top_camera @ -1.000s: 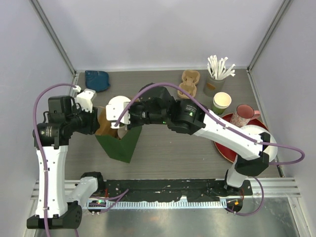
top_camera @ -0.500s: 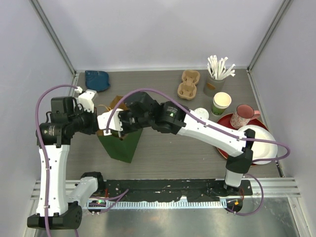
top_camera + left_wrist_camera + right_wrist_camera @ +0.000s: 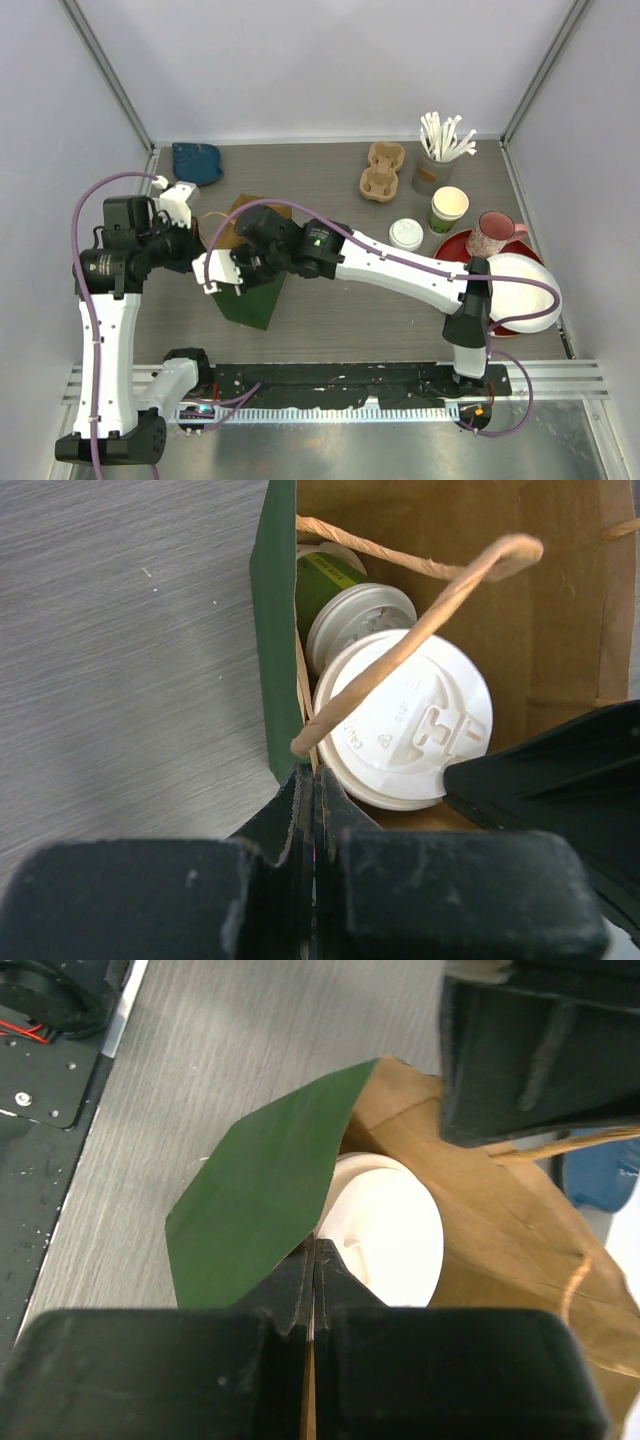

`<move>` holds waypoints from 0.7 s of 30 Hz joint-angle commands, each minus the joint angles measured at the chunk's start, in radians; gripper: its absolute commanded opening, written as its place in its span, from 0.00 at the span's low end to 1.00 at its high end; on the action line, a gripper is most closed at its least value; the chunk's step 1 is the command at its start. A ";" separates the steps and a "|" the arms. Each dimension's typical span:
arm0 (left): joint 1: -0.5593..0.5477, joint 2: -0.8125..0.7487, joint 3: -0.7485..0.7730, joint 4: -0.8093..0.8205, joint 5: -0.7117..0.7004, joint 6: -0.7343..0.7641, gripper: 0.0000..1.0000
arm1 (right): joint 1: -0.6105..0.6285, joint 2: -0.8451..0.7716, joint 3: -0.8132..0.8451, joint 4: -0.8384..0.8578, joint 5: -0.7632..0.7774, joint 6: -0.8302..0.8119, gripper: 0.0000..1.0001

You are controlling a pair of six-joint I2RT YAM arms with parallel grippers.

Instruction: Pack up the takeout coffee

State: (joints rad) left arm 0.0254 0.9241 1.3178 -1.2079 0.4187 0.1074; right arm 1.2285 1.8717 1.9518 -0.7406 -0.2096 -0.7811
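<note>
A green paper bag with a brown inside stands between the arms. My left gripper is shut on the bag's rim, seen in the left wrist view where the green wall meets a twisted paper handle. My right gripper is shut on the opposite green flap, its tips at the flap's edge. Inside the bag sit two takeout coffee cups: a near white lid and a farther lidded green cup. One lid shows in the right wrist view.
A loose white lid lies on the table beside a lidless green cup and a pink mug. A cardboard carrier, a straw holder, a red plate under a white plate, and a blue object lie around.
My left gripper has closed on the bag's rim. The right arm has swung left and nearer with the bag's flap, uncovering the loose lid by the mug.
</note>
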 commanded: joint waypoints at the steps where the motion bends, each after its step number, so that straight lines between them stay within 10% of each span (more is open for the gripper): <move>1: -0.002 -0.014 -0.015 0.036 0.037 -0.015 0.00 | 0.002 0.004 -0.031 0.059 -0.082 0.002 0.01; 21: -0.002 -0.016 -0.018 0.045 0.002 -0.008 0.00 | -0.070 0.099 -0.137 0.132 -0.198 0.029 0.01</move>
State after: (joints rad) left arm 0.0254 0.9169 1.2953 -1.1931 0.4301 0.1040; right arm 1.1637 1.9312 1.8324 -0.6239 -0.3817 -0.7563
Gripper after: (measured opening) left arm 0.012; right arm 0.032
